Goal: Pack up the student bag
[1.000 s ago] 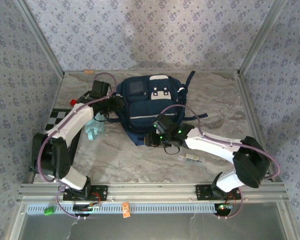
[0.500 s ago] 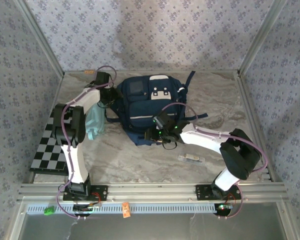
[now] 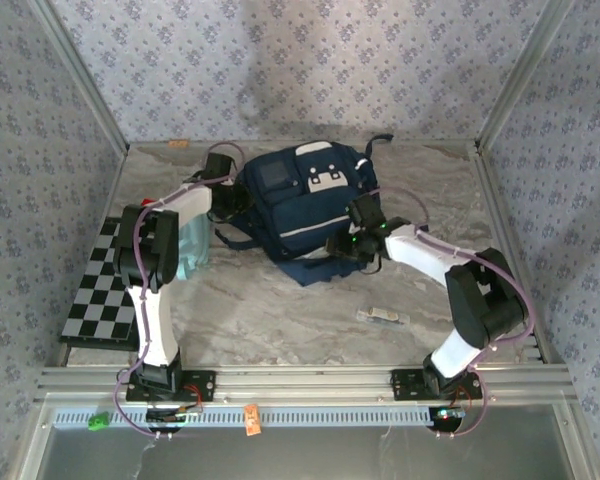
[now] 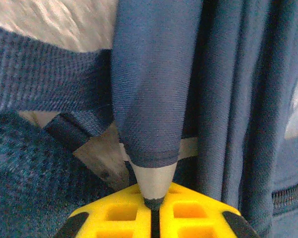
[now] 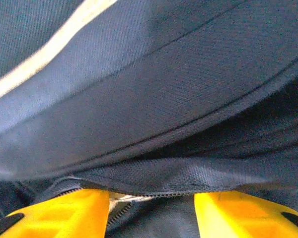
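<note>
In the top view the left gripper (image 3: 230, 197) is clenched on a fold of fabric at the left edge of the student bag (image 3: 298, 195), which lies upper middle, long axis running top to bottom, slightly tilted. At its lower right edge the right gripper (image 3: 342, 246) has fingers apart across the zip edge; whether they pinch it I cannot tell

The left arm (image 3: 152, 320) and right arm (image 3: 420, 252) had white link shells between bulky black joints, with thin purple cables (image 3: 221, 150) looping alongside. Small green lights (image 3: 356, 239) glowed at the right arm's wrist. The left gripper (image 4: 154, 218) and right gripper (image 5: 151, 209) had yellow fingers (image 4: 120, 213) with black corners.
</note>
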